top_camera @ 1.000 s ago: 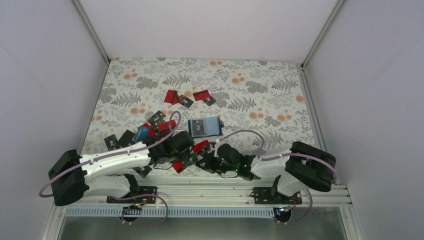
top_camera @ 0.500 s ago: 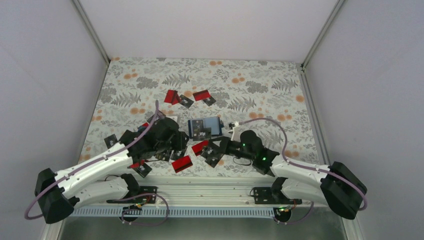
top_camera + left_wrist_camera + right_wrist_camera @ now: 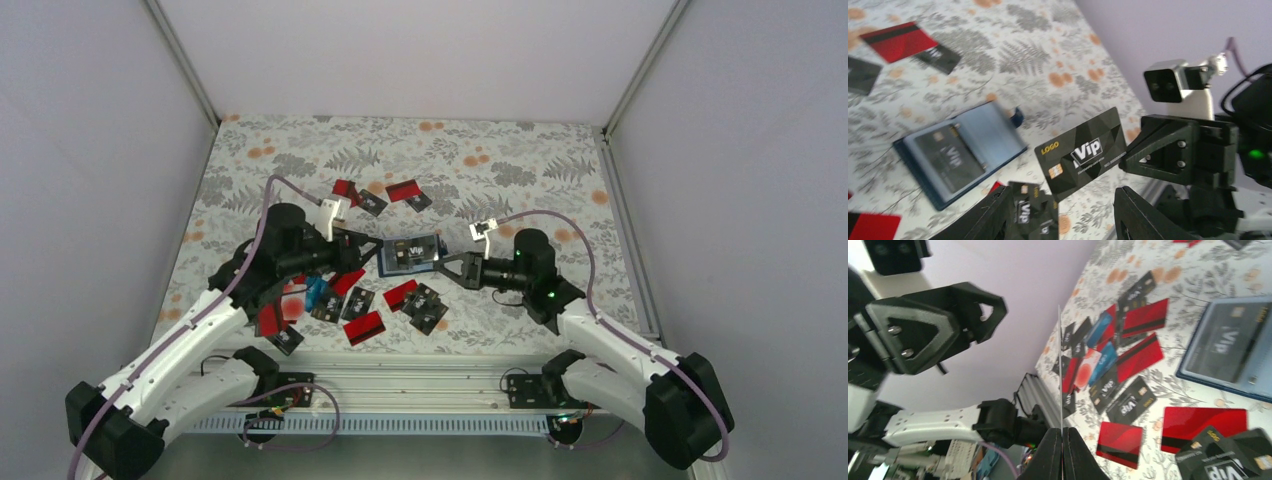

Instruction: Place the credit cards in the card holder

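The card holder [image 3: 410, 254] lies open mid-table, dark navy with a lighter blue inside and a black card in it; it also shows in the left wrist view [image 3: 990, 132] and the right wrist view [image 3: 1198, 330]. My right gripper [image 3: 452, 267] hovers just right of it, shut on a black VIP credit card [image 3: 1083, 152], which appears edge-on in the right wrist view [image 3: 1060, 365]. My left gripper [image 3: 352, 247] is just left of the holder, open with nothing between its fingers [image 3: 998, 215]. More credit cards, red [image 3: 365, 327] and black [image 3: 428, 310], lie near the front.
Two red-and-black cards [image 3: 345, 192] [image 3: 405, 190] lie farther back on the floral cloth [image 3: 520, 170]. A cluster of red, teal and black cards [image 3: 318, 296] sits under my left arm. White walls close in on both sides, and a metal rail [image 3: 420, 380] runs along the near edge.
Both arms swung from the near edge out toward the card holder. The right gripper carried the black card with it. The left jaws spread wider.
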